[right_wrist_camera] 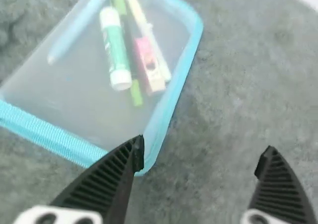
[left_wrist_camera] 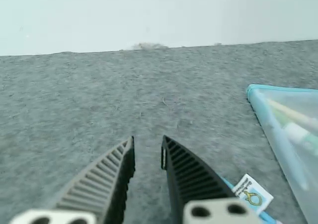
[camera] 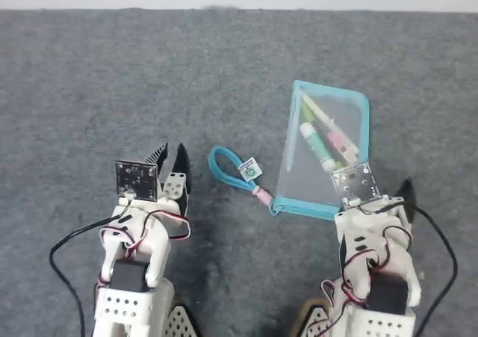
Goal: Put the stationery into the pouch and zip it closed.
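The left gripper (left_wrist_camera: 147, 140) hovers low over the grey table (camera: 112, 75) with its jaws a narrow gap apart and nothing between them. Just beside it lies a blue strap loop (camera: 224, 165) carrying a small white tag (left_wrist_camera: 252, 195). The loop runs on to a corner of the pouch (camera: 299, 180).

The right gripper (right_wrist_camera: 203, 147) is spread wide and holds nothing. One of its fingers (right_wrist_camera: 119, 169) sits over the near corner of the pouch, the other over bare table. Whether the finger touches the pouch cannot be told.

The pouch is clear with teal edging and lies flat on the table in front of the right arm. The stationery is inside it: a green and white stick (right_wrist_camera: 114, 50), a pink piece (right_wrist_camera: 146, 60), a pale yellow pen (camera: 317, 113) and a light blue pen (right_wrist_camera: 74, 35), the last lying apart along the left edge and the others close together. Whether the zip is fully drawn cannot be told.
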`<state>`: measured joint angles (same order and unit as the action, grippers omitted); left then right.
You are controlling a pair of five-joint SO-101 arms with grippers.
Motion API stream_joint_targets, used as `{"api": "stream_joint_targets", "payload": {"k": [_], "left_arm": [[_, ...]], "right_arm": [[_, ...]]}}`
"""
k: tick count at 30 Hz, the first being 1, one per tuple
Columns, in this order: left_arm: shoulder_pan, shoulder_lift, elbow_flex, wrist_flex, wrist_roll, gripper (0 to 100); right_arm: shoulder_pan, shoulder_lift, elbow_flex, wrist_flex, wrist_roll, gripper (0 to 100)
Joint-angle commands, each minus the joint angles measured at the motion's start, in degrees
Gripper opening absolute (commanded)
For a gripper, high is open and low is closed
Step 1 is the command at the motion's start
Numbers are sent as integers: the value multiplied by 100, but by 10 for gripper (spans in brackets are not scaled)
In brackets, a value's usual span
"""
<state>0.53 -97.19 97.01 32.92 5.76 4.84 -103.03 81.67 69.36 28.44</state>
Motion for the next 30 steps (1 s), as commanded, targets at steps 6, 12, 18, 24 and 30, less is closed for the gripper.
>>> {"api": "stream_joint_targets", "payload": {"k": [6, 12, 18, 24, 30], "left_arm": [[-800, -114, -734, -176, 765, 90], [-721, -105, -374, -202, 949, 90], [-949, -9, 4, 765, 949, 90], [-1530, 26, 4, 2189, 941, 87], [-2110, -18, 4, 2919, -35, 2]], "right_arm": [[4, -92, 44, -31, -1002, 16], [13, -92, 703, -48, -1020, 71], [22, -101, 1477, -57, -1020, 74], [22, -92, 1477, 338, -1020, 70], [4, -92, 1477, 585, -1020, 70]]}}
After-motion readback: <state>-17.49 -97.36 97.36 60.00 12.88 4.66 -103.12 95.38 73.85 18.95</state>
